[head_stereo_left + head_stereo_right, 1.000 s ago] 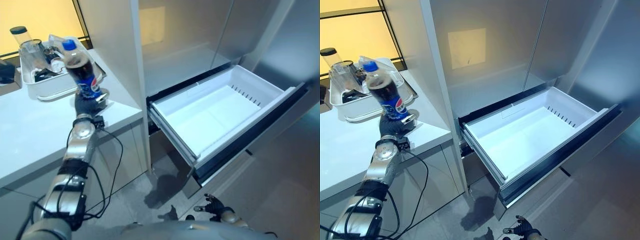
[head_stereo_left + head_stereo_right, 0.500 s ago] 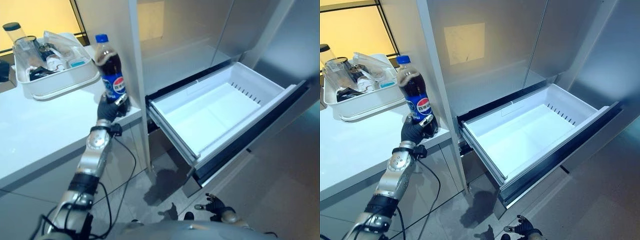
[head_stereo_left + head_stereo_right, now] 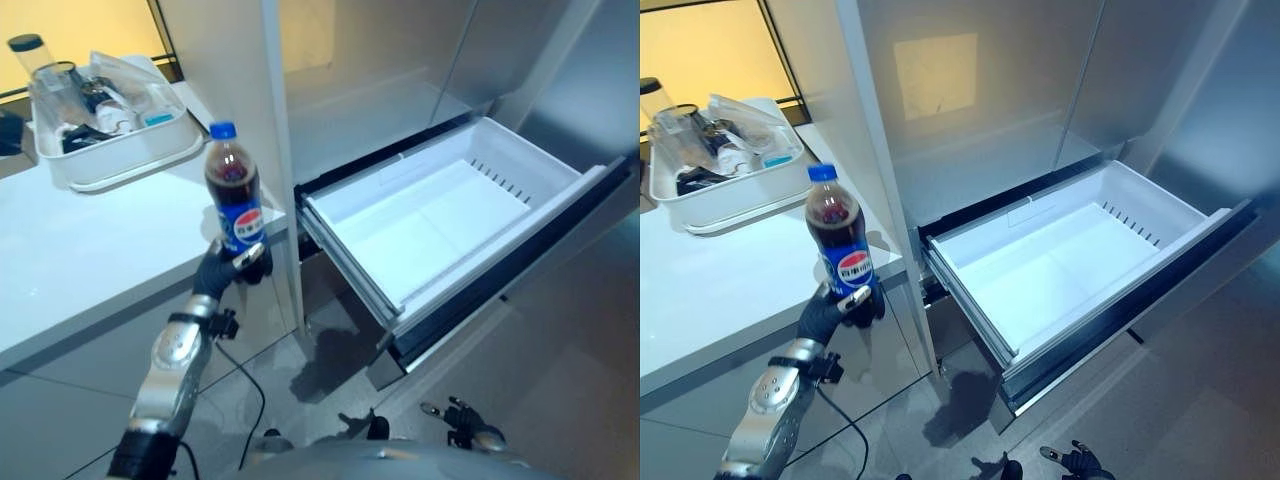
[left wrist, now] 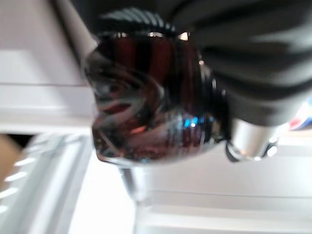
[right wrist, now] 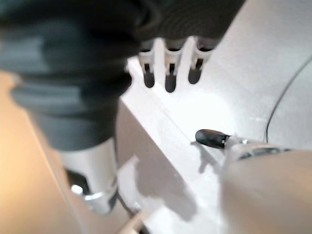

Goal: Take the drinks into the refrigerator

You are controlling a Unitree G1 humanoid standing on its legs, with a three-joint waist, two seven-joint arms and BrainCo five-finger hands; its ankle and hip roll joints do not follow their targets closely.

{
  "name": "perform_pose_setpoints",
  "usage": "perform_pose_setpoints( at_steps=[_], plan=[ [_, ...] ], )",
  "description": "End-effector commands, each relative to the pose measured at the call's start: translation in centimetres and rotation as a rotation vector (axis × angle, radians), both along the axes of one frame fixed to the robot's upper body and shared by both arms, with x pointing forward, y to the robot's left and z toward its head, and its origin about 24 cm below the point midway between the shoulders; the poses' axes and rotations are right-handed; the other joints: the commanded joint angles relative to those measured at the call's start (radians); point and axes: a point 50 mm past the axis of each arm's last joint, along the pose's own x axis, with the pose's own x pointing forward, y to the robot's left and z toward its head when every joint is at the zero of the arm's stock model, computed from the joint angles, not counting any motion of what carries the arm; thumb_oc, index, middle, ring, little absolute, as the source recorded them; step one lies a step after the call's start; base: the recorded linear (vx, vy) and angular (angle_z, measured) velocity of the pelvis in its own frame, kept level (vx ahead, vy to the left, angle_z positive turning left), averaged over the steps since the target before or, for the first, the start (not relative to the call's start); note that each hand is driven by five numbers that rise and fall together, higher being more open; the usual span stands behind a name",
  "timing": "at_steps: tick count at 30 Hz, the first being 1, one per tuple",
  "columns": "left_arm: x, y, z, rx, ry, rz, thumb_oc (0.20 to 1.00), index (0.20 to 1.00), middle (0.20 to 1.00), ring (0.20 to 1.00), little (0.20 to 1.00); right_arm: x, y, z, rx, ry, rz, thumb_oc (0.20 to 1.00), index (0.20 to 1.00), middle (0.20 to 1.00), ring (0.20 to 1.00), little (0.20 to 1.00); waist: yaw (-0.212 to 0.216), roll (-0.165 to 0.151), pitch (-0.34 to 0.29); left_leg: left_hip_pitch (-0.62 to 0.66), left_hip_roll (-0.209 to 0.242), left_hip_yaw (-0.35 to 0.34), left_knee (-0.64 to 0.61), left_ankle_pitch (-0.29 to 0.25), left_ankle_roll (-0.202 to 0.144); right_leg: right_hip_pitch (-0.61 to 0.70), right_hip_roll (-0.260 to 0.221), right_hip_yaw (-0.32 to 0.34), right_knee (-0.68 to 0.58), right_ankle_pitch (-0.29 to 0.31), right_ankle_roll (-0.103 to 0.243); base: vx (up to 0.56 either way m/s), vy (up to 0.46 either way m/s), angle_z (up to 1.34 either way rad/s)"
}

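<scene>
The cola bottle point(image 3: 232, 201) is coming off the white counter point(image 3: 80, 260), upright, now past its front edge at about 9 o'clock of the open white drawer point(image 3: 450, 215), left hand point(image 3: 228, 272) curling around its base. Carry is progressing toward the fridge; drawer is empty, waiting. Right hand point(image 3: 462, 432) is hanging low at 5 o'clock, fingers loosely straight, holding nothing.

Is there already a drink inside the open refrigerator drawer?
No, the white drawer holds nothing, and the cola bottle is upright in the left hand beside the counter edge.
</scene>
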Motion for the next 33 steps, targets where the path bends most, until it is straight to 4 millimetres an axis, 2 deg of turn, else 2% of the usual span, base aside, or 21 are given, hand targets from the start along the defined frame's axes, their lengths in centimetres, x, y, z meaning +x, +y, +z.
perform_pose_setpoints(
  at_steps=[1, 2, 3, 4, 5, 6, 7, 8, 10, 11, 12, 14, 15, 16, 17, 18, 23, 26, 30, 33],
  plan=[
    [1.2, -1.5, 6.3, -0.110, -0.323, -0.107, 0.200, 0.200, 0.200, 0.200, 0.200, 1.7, -0.9, 0.9, -0.025, -0.140, -0.178, 1.000, 1.000, 1.000, 1.000, 1.000, 0.008, 0.001, -0.005, -0.012, -0.051, -0.024, 0.001, -0.059, 0.052, 0.046, -0.020, -0.037, 0.065, -0.066, 0.065, 0.00, 0.000, 0.00],
    [0.8, -1.5, 6.3, -0.144, -0.320, -0.113, 0.200, 0.200, 0.200, 0.200, 0.200, 2.3, -1.0, 1.5, -0.026, -0.226, -0.244, 1.000, 1.000, 1.000, 1.000, 1.000, 0.002, 0.002, -0.005, -0.012, -0.054, -0.025, 0.001, -0.061, 0.054, 0.046, -0.021, -0.034, 0.065, -0.066, 0.065, 0.00, 0.007, -0.05],
    [0.7, -1.5, 6.3, -0.145, -0.319, -0.114, 0.200, 0.200, 0.200, 0.200, 0.200, 2.2, -1.0, 1.5, -0.026, -0.225, -0.245, 1.000, 1.000, 1.000, 1.000, 1.000, 0.002, 0.002, -0.006, -0.012, -0.053, -0.025, 0.001, -0.061, 0.054, 0.046, -0.021, -0.034, 0.065, -0.066, 0.065, 0.01, 0.015, -0.06],
    [0.7, -1.9, 6.5, -0.155, -0.331, -0.147, 0.200, 0.200, 0.200, 0.200, 0.200, 3.3, -2.6, 2.8, -0.075, -0.331, -0.335, 1.000, 1.000, 1.000, 1.000, 1.000, -0.008, 0.004, -0.008, -0.010, -0.055, -0.025, 0.001, -0.064, 0.055, 0.045, -0.022, -0.031, 0.067, -0.067, 0.065, 0.01, 0.009, -0.05],
    [0.7, -2.0, 6.5, -0.155, -0.331, -0.149, 0.200, 0.200, 0.200, 0.200, 0.200, 3.2, -2.6, 2.8, -0.076, -0.331, -0.338, 1.000, 1.000, 1.000, 1.000, 1.000, -0.007, 0.004, -0.008, -0.009, -0.055, -0.025, 0.001, -0.064, 0.055, 0.045, -0.022, -0.031, 0.068, -0.067, 0.066, 0.00, 0.000, 0.00],
    [0.7, -2.1, 6.5, -0.167, -0.333, -0.162, 0.200, 0.200, 0.200, 0.200, 0.200, 4.4, -3.8, 4.1, -0.124, -0.411, -0.361, 1.000, 1.000, 1.000, 1.000, 1.000, -0.013, 0.004, -0.008, -0.008, -0.055, -0.024, 0.001, -0.066, 0.056, 0.045, -0.023, -0.029, 0.069, -0.068, 0.066, 0.00, 0.000, 0.00],
    [0.7, -2.1, 6.5, -0.168, -0.333, -0.163, 0.200, 0.200, 0.200, 0.200, 0.200, 4.4, -3.7, 4.1, -0.125, -0.411, -0.362, 1.000, 1.000, 1.000, 1.000, 1.000, -0.012, 0.005, -0.007, -0.008, -0.055, -0.024, 0.001, -0.066, 0.056, 0.045, -0.022, -0.029, 0.069, -0.068, 0.066, 0.00, 0.000, 0.00],
    [0.8, -2.2, 6.7, -0.173, -0.346, -0.170, 0.200, 0.200, 0.200, 0.200, 0.200, 5.5, -5.2, 5.7, -0.178, -0.499, -0.413, 1.000, 1.000, 1.000, 1.000, 1.000, -0.020, 0.006, -0.008, -0.006, -0.056, -0.023, 0.001, -0.067, 0.057, 0.045, -0.022, -0.027, 0.071, -0.068, 0.066, 0.00, 0.000, 0.00],
    [1.0, -2.1, 6.9, -0.172, -0.362, -0.165, 0.200, 0.200, 0.200, 0.200, 0.200, 6.7, -6.5, 7.5, -0.237, -0.591, -0.454, 1.000, 1.000, 1.000, 1.000, 1.000, -0.024, 0.008, -0.008, -0.005, -0.056, -0.023, 0.001, -0.068, 0.057, 0.044, -0.023, -0.024, 0.072, -0.069, 0.067, 0.00, 0.000, 0.00],
    [1.0, -2.1, 6.9, -0.172, -0.364, -0.165, 0.200, 0.200, 0.200, 0.200, 0.200, 6.7, -6.5, 7.5, -0.238, -0.592, -0.454, 1.000, 1.000, 1.000, 1.000, 1.000, -0.023, 0.009, -0.007, -0.004, -0.056, -0.023, 0.001, -0.068, 0.057, 0.044, -0.023, -0.024, 0.072, -0.069, 0.067, 0.00, 0.017, -0.08],
    [1.1, -2.0, 7.1, -0.178, -0.375, -0.160, 0.200, 0.200, 0.200, 0.200, 0.200, 7.8, -7.3, 9.3, -0.275, -0.687, -0.493, 1.000, 1.000, 1.000, 1.000, 1.000, -0.027, 0.010, -0.006, -0.003, -0.056, -0.021, 0.001, -0.069, 0.058, 0.044, -0.023, -0.022, 0.072, -0.069, 0.067, -0.01, 0.016, -0.11],
    [1.2, -1.6, 7.2, -0.166, -0.384, -0.135, 0.200, 0.200, 0.200, 0.200, 0.200, 9.9, -7.7, 12.7, -0.340, -0.861, -0.452, 1.000, 1.000, 1.000, 1.000, 1.000, -0.033, 0.014, -0.006, -0.002, -0.057, -0.018, 0.001, -0.069, 0.059, 0.041, -0.023, -0.017, 0.074, -0.068, 0.067, -0.01, 0.017, -0.09],
    [1.2, -1.6, 7.2, -0.166, -0.384, -0.135, 0.200, 0.200, 0.200, 0.200, 0.200, 9.9, -7.5, 12.8, -0.343, -0.858, -0.451, 1.000, 1.000, 1.000, 1.000, 1.000, -0.033, 0.014, -0.006, -0.001, -0.057, -0.018, 0.001, -0.069, 0.059, 0.041, -0.023, -0.017, 0.074, -0.068, 0.067, 0.00, 0.008, -0.04],
    [1.2, -1.4, 7.2, -0.159, -0.388, -0.124, 0.200, 0.200, 0.200, 0.200, 0.200, 10.6, -7.6, 14.5, -0.365, -0.946, -0.430, 1.000, 1.000, 1.000, 1.000, 1.000, -0.035, 0.015, -0.006, -0.001, -0.057, -0.017, 0.001, -0.069, 0.060, 0.040, -0.023, -0.016, 0.075, -0.068, 0.066, 0.00, 0.007, -0.06],
    [1.2, -1.1, 7.1, -0.149, -0.385, -0.110, 0.200, 0.200, 0.200, 0.200, 0.200, 11.6, -7.1, 17.6, -0.419, -1.086, -0.363, 1.000, 1.000, 1.000, 1.000, 1.000, -0.038, 0.016, -0.005, 0.001, -0.056, -0.015, 0.001, -0.070, 0.061, 0.039, -0.023, -0.015, 0.077, -0.068, 0.066, -0.01, 0.006, -0.05],
    [1.1, -1.0, 6.9, -0.149, -0.378, -0.104, 0.200, 0.200, 0.200, 0.200, 0.200, 12.3, -6.6, 19.7, -0.442, -1.182, -0.321, 1.000, 1.000, 1.000, 1.000, 1.000, -0.040, 0.017, -0.006, 0.001, -0.058, -0.014, 0.001, -0.069, 0.061, 0.039, -0.023, -0.014, 0.077, -0.067, 0.066, -0.01, 0.007, -0.06],
    [1.0, -0.7, 6.2, -0.135, -0.352, -0.079, 0.200, 0.200, 0.200, 0.200, 0.200, 13.2, -3.6, 26.8, -0.495, -1.509, -0.124, 1.000, 1.000, 1.000, 1.000, 1.000, -0.039, 0.018, -0.005, 0.002, -0.057, -0.012, 0.001, -0.067, 0.063, 0.038, -0.025, -0.013, 0.079, -0.066, 0.065, 0.00, 0.001, -0.02],
    [0.9, -0.5, 6.1, -0.132, -0.351, -0.074, 0.200, 0.200, 0.200, 0.200, 0.200, 12.9, -2.1, 30.1, -0.556, -1.642, 0.002, 1.000, 1.000, 1.000, 1.000, 1.000, -0.037, 0.015, -0.005, 0.001, -0.057, -0.014, 0.001, -0.066, 0.064, 0.037, -0.025, -0.013, 0.080, -0.067, 0.065, 0.00, 0.000, 0.00],
    [0.7, -0.1, 5.8, -0.121, -0.344, -0.057, 0.200, 0.200, 0.200, 0.200, 0.200, 12.4, -0.3, 33.4, -0.596, -1.793, 0.131, 1.000, 1.000, 1.000, 1.000, 1.000, -0.030, 0.011, -0.005, -0.002, -0.055, -0.017, 0.001, -0.064, 0.064, 0.036, -0.025, -0.014, 0.081, -0.068, 0.064, 0.00, 0.000, 0.00],
    [0.7, 0.3, 5.8, -0.074, -0.345, -0.059, 0.200, 0.200, 0.200, 0.200, 0.200, 12.4, 0.7, 34.6, -0.588, -1.844, 0.242, 1.000, 1.000, 1.000, 1.000, 1.000, -0.024, 0.007, -0.006, -0.004, -0.055, -0.019, 0.001, -0.062, 0.063, 0.034, -0.025, -0.017, 0.080, -0.067, 0.064, 0.00, 0.000, 0.00]
  ],
)
